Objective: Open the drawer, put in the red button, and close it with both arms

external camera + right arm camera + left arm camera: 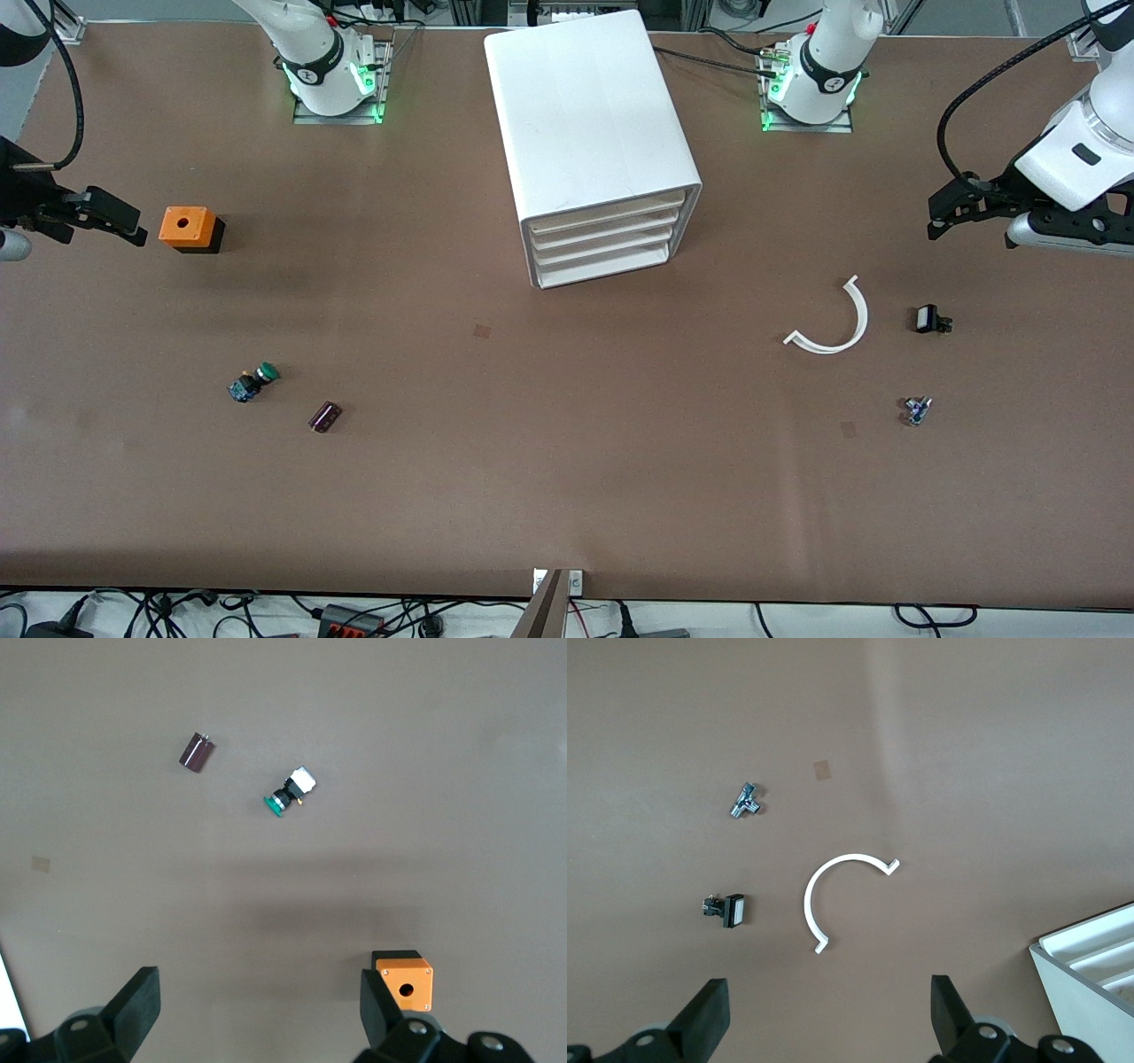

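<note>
No red button shows in any view. The white drawer unit (594,133) stands mid-table with its stacked drawers (611,239) shut, facing the front camera; its corner shows in the left wrist view (1090,970). My left gripper (935,221) hangs open and empty over the left arm's end of the table; in its wrist view (828,1019) the jaws stand wide apart over bare table. My right gripper (137,226) hangs open and empty at the right arm's end, beside an orange box; its wrist view (257,1010) shows wide jaws.
The orange box (189,229) (405,981), a green-capped switch (253,382) (289,792) and a maroon block (325,416) (197,752) lie toward the right arm's end. A white arc (837,323) (833,895), a black switch (929,319) (727,909) and a metal fitting (917,410) (747,800) lie toward the left arm's end.
</note>
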Controlling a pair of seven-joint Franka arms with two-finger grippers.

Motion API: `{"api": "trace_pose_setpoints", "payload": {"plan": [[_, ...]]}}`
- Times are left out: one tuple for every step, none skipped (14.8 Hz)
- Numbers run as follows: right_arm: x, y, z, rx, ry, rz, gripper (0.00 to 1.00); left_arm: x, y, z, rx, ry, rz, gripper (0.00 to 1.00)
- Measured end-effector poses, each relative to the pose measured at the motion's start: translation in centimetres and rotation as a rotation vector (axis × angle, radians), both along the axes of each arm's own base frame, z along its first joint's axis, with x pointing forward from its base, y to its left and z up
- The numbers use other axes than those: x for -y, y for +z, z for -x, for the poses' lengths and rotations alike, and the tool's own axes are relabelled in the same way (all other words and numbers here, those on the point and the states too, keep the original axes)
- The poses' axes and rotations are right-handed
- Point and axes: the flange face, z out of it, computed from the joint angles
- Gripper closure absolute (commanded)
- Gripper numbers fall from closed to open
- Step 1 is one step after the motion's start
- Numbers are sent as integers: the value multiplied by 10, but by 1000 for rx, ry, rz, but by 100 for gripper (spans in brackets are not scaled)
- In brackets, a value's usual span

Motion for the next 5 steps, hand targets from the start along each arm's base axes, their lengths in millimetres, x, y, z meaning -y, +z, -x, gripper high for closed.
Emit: {"api": "trace_pose_setpoints", "payload": {"plan": [[0,0,0,-3,0,0,0,0,0,0,0,0,0,0],[0,-1,1,-6,0,0,0,0,0,0,-1,0,0,0],[0,-1,1,-7,0,0,0,0,0,0,-2,-1,0,0],[0,-1,1,-8,0,0,0,0,0,0,-3,-1,0,0],[0,-2,1,-9,0,-1,0,0,0,0,-4,-1,0,0]]}}
